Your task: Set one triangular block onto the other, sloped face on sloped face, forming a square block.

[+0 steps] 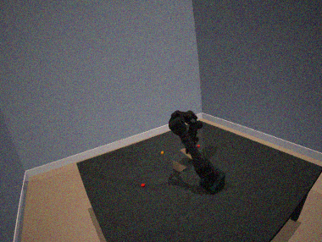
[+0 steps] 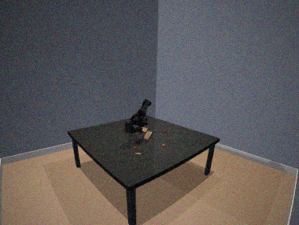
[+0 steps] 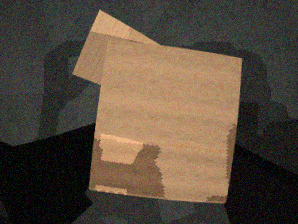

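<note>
One triangular wood block [image 1: 179, 167] [image 2: 148, 135] lies on the table; in the wrist view this lower block [image 3: 91, 55] shows past the upper left of the held one, turned at an angle to it and mostly hidden. My gripper [image 3: 160, 135] is shut on the other triangular wood block [image 1: 185, 153] [image 2: 144, 129] [image 3: 170, 100], which fills the middle of the wrist view with a broad face towards the camera. The held block is above the table, close beside the lower block in the top and exterior views, and overlaps it in the wrist view. Whether they touch cannot be told.
The dark table [image 1: 127, 203] [image 2: 102, 157] also carries small red pieces [image 1: 142, 184] [image 2: 134, 148], a small orange piece [image 1: 162, 152] [image 2: 164, 145] and a flat orange-brown piece [image 2: 138, 153]. One red piece [image 1: 198, 145] [image 2: 164, 131] lies near the arm's far side.
</note>
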Available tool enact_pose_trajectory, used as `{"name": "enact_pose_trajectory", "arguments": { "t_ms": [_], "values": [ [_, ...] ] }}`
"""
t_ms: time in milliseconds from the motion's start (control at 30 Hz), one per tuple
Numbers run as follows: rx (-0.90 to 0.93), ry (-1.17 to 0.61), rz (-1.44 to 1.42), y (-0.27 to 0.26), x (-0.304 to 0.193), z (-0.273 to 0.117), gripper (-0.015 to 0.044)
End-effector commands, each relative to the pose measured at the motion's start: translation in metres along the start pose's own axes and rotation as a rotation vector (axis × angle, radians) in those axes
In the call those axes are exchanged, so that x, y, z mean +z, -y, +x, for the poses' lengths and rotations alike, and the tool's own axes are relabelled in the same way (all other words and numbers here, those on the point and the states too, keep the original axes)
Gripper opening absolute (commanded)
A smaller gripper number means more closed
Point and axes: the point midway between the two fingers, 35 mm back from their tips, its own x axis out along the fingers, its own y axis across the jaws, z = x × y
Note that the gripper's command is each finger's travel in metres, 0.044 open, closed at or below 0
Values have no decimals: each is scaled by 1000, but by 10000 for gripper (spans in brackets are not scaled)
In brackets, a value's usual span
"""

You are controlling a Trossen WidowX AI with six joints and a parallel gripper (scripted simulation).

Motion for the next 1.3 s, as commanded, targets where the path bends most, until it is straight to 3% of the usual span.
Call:
{"name": "enact_pose_trajectory", "arguments": {
  "t_ms": [0,1000,1267],
  "values": [
    [-2,6,-129,-3,4,1,0],
    [4,22,-1169,-23,27,18,0],
    [4,23,-1192,-23,28,19,0]
  ]
}}
